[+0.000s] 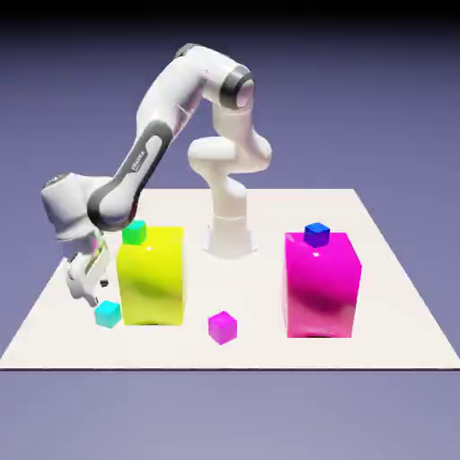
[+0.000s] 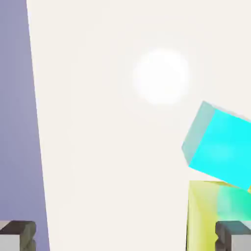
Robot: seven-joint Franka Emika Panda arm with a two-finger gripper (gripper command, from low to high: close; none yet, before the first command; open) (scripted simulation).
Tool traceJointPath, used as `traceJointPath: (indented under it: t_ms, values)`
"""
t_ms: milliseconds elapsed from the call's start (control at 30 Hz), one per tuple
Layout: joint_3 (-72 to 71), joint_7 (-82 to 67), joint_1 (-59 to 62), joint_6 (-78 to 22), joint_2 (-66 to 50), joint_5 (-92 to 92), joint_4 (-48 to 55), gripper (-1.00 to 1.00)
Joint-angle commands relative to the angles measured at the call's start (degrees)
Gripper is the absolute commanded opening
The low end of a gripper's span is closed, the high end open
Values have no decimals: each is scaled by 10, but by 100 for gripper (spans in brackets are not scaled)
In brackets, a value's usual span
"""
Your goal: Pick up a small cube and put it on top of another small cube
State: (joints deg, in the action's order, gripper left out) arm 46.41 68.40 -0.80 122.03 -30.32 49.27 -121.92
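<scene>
Leftmost in the exterior view, the gripper (image 1: pixel 87 286) hangs low over the table (image 1: pixel 395 296) near its edge, fingers spread wide and holding nothing. Just beside it, toward the exterior view's right and slightly lower in the picture, the small cyan cube (image 1: pixel 108 314) rests on the table, apart from the fingertips. Next along, close beside the gripper, stands the big yellow block (image 1: pixel 151 277), with the small green cube (image 1: pixel 134 233) on its top at the corner nearest the gripper, higher than the fingers. Farther right the small magenta cube (image 1: pixel 222 327) lies on the table, and well away stands the big magenta block (image 1: pixel 322 284) carrying the small dark blue cube (image 1: pixel 316 234).

In the hand view the two grey fingertips (image 2: pixel 17 235) sit at the bottom corners, bare table between them; the cyan cube (image 2: pixel 220 144) shows tilted near the right one, above a slice of the yellow block (image 2: pixel 201 215).
</scene>
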Motion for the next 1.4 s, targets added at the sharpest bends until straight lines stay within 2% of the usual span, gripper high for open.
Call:
traceJointPath:
  t_ms: [0, 133, 267, 300, 433, 600, 1200, 1367]
  values:
    - [7, 2, 14, -23, -18, 25, 2, 0]
    - [5, -3, 50, -60, -35, 67, -9, 0]
    - [-57, -45, 68, -19, -106, 147, -3, 0]
    - [-57, -45, 68, -19, -106, 147, -3, -100]
    - [-3, -8, 52, -55, -44, 77, -9, -100]
    - [42, -62, 3, -135, 52, 62, 22, -100]
    - [-176, -32, 156, -336, 384, -362, 17, -100]
    - [-222, 0, 197, -304, 382, -410, -20, -100]
